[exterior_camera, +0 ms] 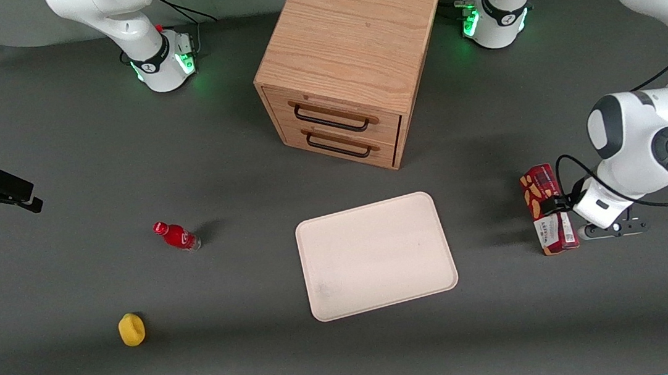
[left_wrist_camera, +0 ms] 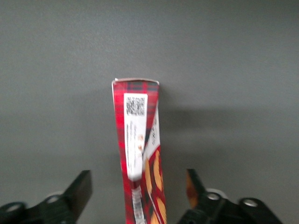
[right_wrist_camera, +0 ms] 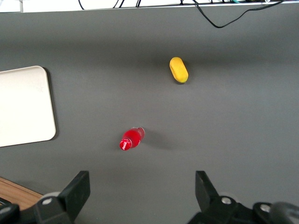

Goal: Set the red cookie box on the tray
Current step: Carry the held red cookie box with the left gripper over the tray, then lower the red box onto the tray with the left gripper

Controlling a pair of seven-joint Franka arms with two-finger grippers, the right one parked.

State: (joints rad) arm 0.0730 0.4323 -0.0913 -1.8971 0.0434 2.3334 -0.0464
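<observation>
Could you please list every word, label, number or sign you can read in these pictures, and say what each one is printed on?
Red cookie box: white label with lettering near one end, too small to read.
Same box, narrow side: a square code patch and lines of fine print, too blurred to read.
Red bottle: white marking, unreadable.
Tray, cabinet, yellow object: no text.
The hand straddles the box, fingers open; no text on it.

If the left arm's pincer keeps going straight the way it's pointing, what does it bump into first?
Most likely the red cookie box. The pincer is open, with the box standing between its fingers, which don't touch it. Past the box there is only the gray table. How much farther it can go is hard to judge.
</observation>
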